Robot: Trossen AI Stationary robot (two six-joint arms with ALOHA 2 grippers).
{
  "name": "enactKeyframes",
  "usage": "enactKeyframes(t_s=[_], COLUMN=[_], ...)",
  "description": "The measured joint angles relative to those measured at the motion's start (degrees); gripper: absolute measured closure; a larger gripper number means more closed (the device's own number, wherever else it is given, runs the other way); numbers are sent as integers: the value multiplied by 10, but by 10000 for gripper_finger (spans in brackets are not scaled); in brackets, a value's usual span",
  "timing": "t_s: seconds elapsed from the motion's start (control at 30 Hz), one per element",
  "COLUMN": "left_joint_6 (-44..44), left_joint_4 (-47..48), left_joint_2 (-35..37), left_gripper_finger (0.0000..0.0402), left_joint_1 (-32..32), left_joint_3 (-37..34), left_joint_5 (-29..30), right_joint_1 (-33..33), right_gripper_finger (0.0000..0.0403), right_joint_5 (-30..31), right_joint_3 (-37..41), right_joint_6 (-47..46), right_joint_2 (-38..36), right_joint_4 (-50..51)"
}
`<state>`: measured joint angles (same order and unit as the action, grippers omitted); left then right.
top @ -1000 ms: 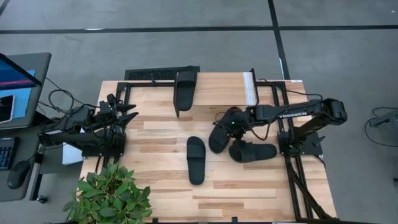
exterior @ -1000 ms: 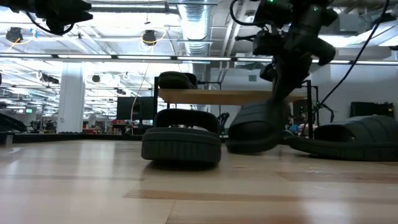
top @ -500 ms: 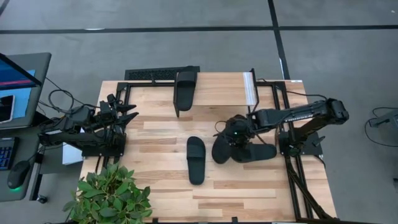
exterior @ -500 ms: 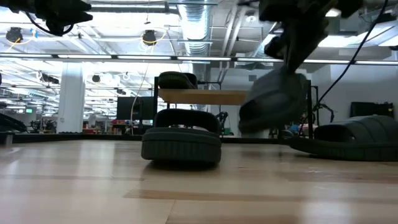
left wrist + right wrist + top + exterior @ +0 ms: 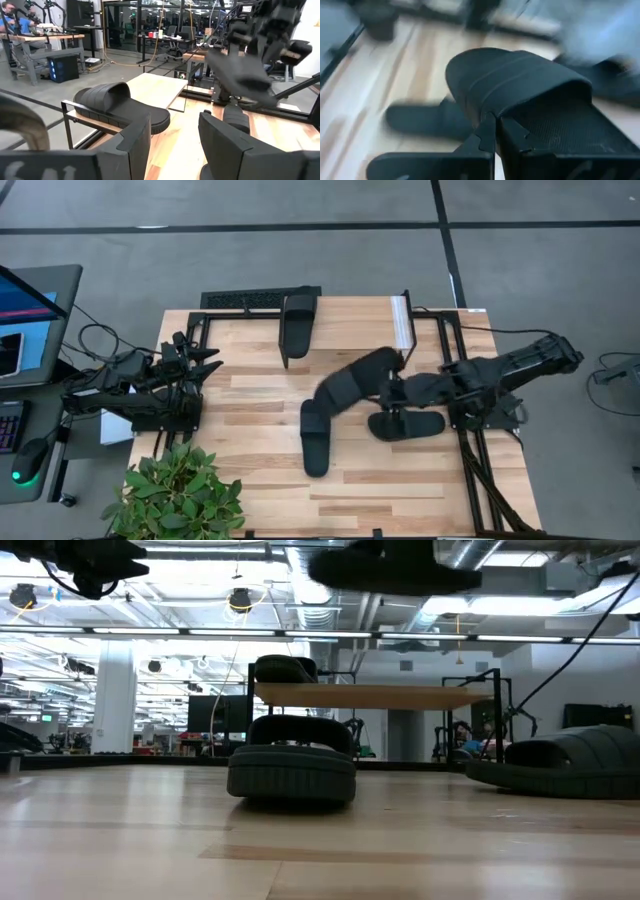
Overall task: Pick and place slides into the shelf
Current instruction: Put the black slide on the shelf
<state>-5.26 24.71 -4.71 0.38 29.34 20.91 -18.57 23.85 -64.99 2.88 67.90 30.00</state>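
Four black slides show. One slide [image 5: 297, 325] lies on the light wood shelf top [image 5: 350, 320], its end past the near edge; it shows again in the left wrist view [image 5: 120, 102]. A second slide [image 5: 315, 436] rests sole-down mid-table, and a third slide [image 5: 405, 423] lies by the right arm's base. The fourth slide [image 5: 355, 380] is held high in the air by my right gripper [image 5: 498, 131], which is shut on it. My left gripper [image 5: 172, 145] waits open over the table's left side, touching nothing. My right gripper pinches the slide between its two fingers at the strap's edge [image 5: 492, 112], where the strap meets the footbed. The fingers come level from the table's right side. The slide is lifted clear, roughly level and high above the table [image 5: 390, 570], reaching out from the fingers toward the table's left.
The shelf stands along the table's far edge on thin black legs [image 5: 498, 715], with bare top only to the right of the slide at its left end. A potted plant [image 5: 180, 490] sits at the near left corner. A monitor [image 5: 30, 310] stands off the table's left.
My right gripper, shut on the slide, has risen steeply. The slide, which a second ago leaned with its lower end on the table, has come clear and swung up to roughly level. It now points toward the table's left, above the mid-table slide.
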Motion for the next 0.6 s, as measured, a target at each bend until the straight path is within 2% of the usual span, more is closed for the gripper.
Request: enactKeyframes(t_s=[0.13,0.23,0.43,0.6], left_joint_6=[-1,-1,4,33], left_joint_4=[-2,-2,-52,-130], left_joint_2=[0,0,0,0], left_gripper_finger=[248,248,248,248], left_joint_1=[0,0,0,0], left_joint_3=[0,0,-16,-58], left_joint_5=[2,8,8,-18], right_joint_1=[-13,-3,58,128], right_gripper_finger=[403,403,403,403], right_joint_5=[114,166,165,114], right_joint_3=[0,0,0,0], right_joint_6=[41,81,139,124], right_joint_2=[-11,-12,-1,8], right_joint_4=[-90,-172,-332,-410])
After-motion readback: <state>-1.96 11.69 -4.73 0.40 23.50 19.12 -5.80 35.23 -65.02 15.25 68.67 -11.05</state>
